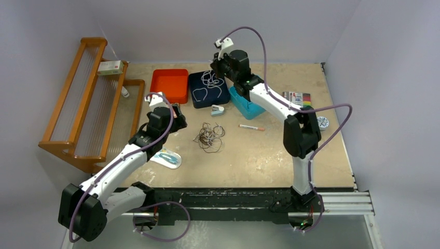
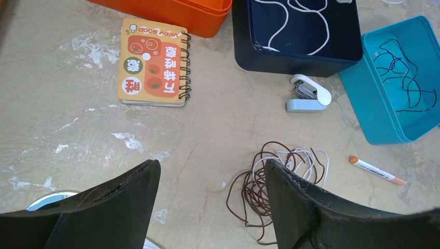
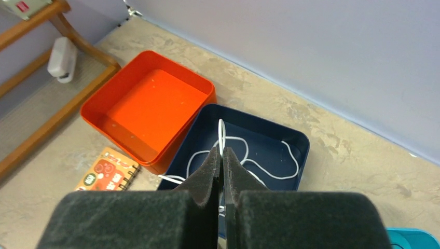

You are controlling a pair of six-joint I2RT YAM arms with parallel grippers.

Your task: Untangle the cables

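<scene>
Right claw (image 3: 222,155) is pressed together right above the navy box (image 3: 306,142), pinching a thin loop of the white cable (image 3: 221,129). The rest of that cable lies coiled inside the box. Watch the near-left rim of the navy box, though, where a bit of white seems to trail over the edge. If the claw lifts or swings away before letting go, I'd expect the whole strand to slide back out. The soft pads could also cling to something that light.

Left claw (image 2: 211,171) hangs spread wide, holding nothing, over the surface (image 2: 78,129) in front of the navy box. The tangle (image 2: 254,194) of dark brown and white loops sits on the surface in front of the navy box, partly tucked under one finger. That's the real hazard. Close on the whole bundle and both colours come up together, and the knot pulls tighter instead of loosening.

A black cable (image 2: 404,78) lies in the teal box (image 2: 363,104) just beside the navy one. The stapler (image 2: 308,93) sits right in front of the navy box and the pen (image 2: 376,170) further out. A dragged strand could snag either of them.
</scene>
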